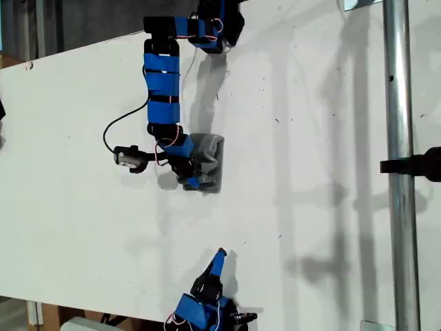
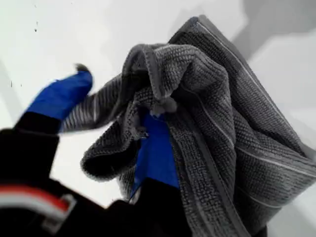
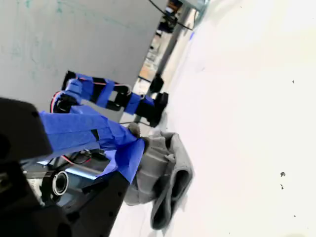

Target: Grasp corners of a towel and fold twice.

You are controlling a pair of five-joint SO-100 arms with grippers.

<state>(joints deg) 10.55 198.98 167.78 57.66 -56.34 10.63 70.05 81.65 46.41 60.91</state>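
The towel [image 1: 207,160] is a crumpled grey heap with thin white stripes on the white table, left of centre in the exterior view. My first gripper [image 1: 193,181] reaches down into it from the far side. In the first wrist view its jaws [image 2: 113,98] stand open, and the towel [image 2: 222,123] drapes over one blue finger [image 2: 155,153], with a frayed corner [image 2: 163,104] on top. My second gripper [image 1: 220,256] hovers near the table's near edge, apart from the towel, and looks shut with nothing in it. Its wrist view shows the towel [image 3: 163,173] beyond the blue fingertip [image 3: 134,155].
A metal pole [image 1: 398,172] with a black clamp [image 1: 413,165] runs down the exterior view's right. A small black and silver unit [image 1: 129,157] on a black cable lies left of the first arm. The white table [image 1: 310,207] spreads between the towel and the pole.
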